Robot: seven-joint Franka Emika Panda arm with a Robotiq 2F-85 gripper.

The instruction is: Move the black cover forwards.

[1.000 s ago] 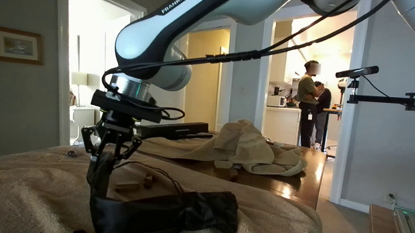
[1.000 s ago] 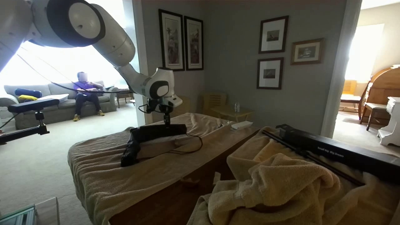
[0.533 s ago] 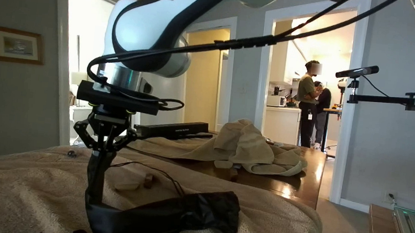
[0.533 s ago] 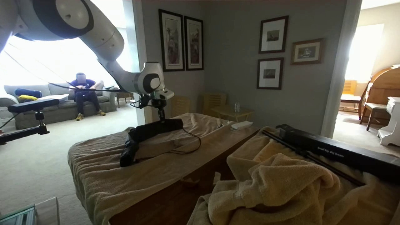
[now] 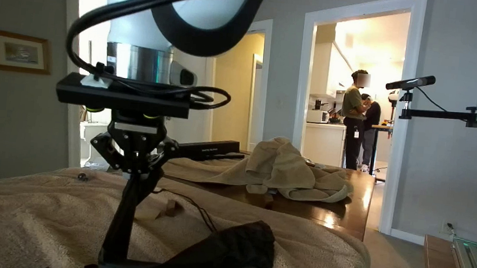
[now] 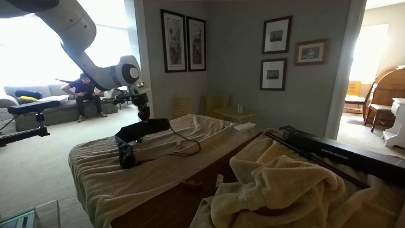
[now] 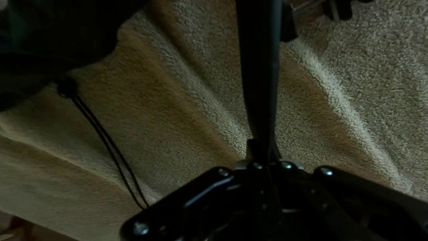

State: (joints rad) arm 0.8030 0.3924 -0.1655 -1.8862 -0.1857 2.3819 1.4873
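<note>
The black cover (image 5: 220,249) is a soft, shiny black fabric bag with a thin drawstring cord. It lies bent on the beige blanket in both exterior views (image 6: 142,130). My gripper (image 5: 134,176) is shut on a pinched part of the cover, which rises in a narrow fold to the fingertips. My gripper is above the cover in an exterior view (image 6: 145,118). The far, bunched end still rests on the blanket. In the wrist view, the fold of the cover (image 7: 260,73) runs up from the closed fingers (image 7: 262,154). The fingertips are partly hidden by fabric.
The beige blanket (image 6: 104,183) covers a wooden table (image 5: 356,196). A crumpled towel (image 5: 281,168) and a long black box (image 6: 341,152) lie on the table's other part. A small wooden block (image 5: 170,208) sits behind the cover. A white object (image 6: 244,127) stands near the edge.
My gripper has moved left in an exterior view and nearer the camera in an exterior view, pulling the held part of the cover along. The cover's bunched end has stayed nearly in place.
</note>
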